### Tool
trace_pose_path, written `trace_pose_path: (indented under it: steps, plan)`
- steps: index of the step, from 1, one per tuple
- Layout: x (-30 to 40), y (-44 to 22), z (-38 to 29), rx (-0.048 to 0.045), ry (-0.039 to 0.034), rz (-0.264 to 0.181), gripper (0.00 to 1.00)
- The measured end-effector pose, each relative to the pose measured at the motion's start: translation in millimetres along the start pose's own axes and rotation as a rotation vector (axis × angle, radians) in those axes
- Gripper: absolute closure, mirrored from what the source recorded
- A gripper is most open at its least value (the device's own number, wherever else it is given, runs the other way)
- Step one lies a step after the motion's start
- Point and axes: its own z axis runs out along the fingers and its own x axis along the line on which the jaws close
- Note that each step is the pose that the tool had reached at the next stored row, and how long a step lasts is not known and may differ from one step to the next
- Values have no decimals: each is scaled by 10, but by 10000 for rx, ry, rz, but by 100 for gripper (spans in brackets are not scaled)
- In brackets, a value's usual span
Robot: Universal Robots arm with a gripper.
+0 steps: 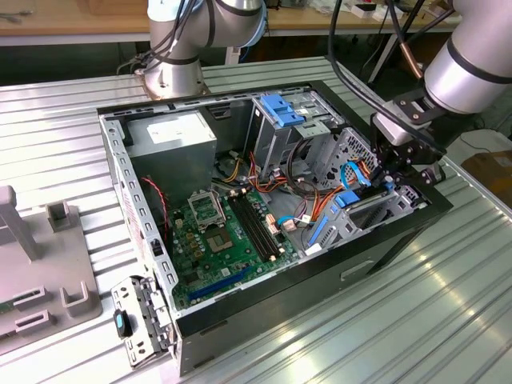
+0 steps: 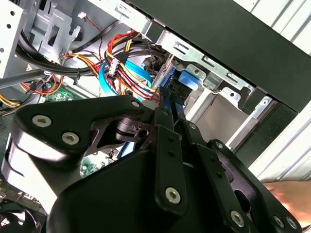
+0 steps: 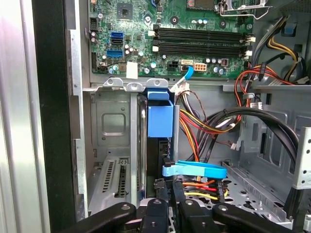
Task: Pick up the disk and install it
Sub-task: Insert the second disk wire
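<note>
On my ribbed metal counter (image 1: 448, 304) the open computer case (image 1: 264, 320) lies flat. My tool (image 3: 169, 194) is clenched on the disk (image 3: 159, 116), standing edgewise inside the case's front bay; beyond it lies the motherboard (image 3: 194, 39). Seating looks nearly done, release remains.

No print here can be read.

blue-railed disk (image 3: 159, 121), on edge, in bay
</note>
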Motion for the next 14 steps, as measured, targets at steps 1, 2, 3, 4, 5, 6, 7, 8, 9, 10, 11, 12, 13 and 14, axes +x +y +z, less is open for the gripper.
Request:
trace_pose_path:
  steps: [1,2,3,4,5,6,7,8,9,10,11,12,13,14]
  plan:
    - [1,1,5,0,4,0,84]
    - [1,1,6,0,4,0,84]
    - [2,2,16,0,-4,1,84]
    - [4,4,26,0,0,0,84]
    - [4,4,26,0,2,0,84]
    - [5,4,28,0,4,0,84]
    - [7,5,36,0,1,0,84]
    - [10,7,46,-1,8,-1,84]
    - [11,7,53,0,2,0,84]
    - [11,7,53,0,2,0,84]
    - [11,7,53,0,2,0,84]
    - [11,7,53,0,2,0,84]
    - [11,7,53,0,3,0,84]
    - [11,7,53,0,2,0,84]
